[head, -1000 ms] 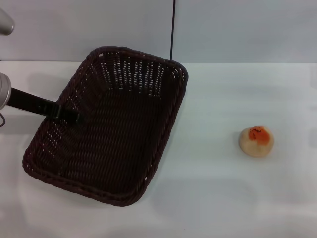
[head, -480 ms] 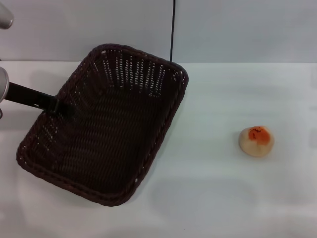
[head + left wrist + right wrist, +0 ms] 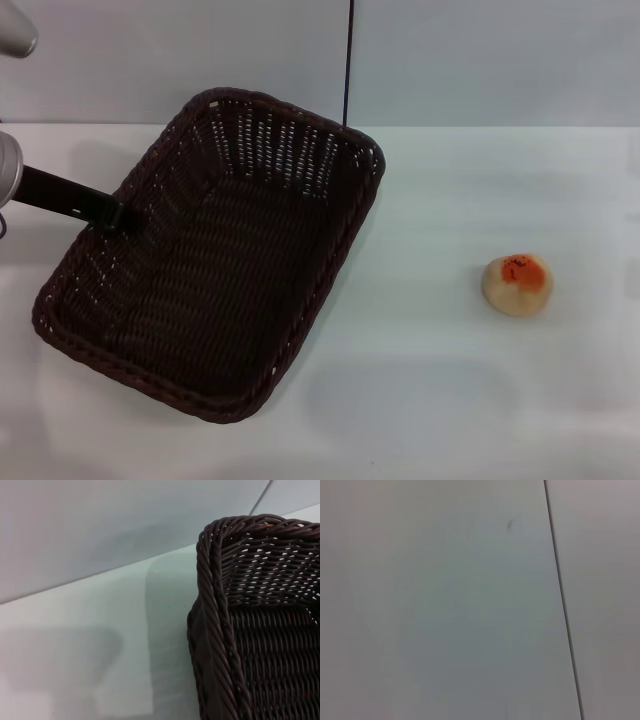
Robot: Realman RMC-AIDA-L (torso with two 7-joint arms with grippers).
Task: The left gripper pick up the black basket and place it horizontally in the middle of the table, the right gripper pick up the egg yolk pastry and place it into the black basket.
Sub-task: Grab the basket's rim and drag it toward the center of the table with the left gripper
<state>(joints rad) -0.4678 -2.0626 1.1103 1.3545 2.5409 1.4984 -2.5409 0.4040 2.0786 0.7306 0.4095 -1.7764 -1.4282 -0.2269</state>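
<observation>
The black basket (image 3: 215, 265) lies skewed on the left half of the white table (image 3: 450, 390), one short end toward the back wall. My left gripper (image 3: 118, 216) reaches in from the left edge and is shut on the basket's left long rim. In the left wrist view a braided corner of the basket (image 3: 215, 610) fills the frame beside bare table. The egg yolk pastry (image 3: 517, 284) sits alone on the table well to the right of the basket, orange top up. The right gripper is out of view.
A pale wall with a dark vertical seam (image 3: 349, 60) runs behind the table. The right wrist view shows only a plain pale panel with a thin dark seam (image 3: 562, 605). White tabletop lies between basket and pastry.
The left gripper has closed on the basket's rim, and the basket has barely moved. The pastry has stayed put.
</observation>
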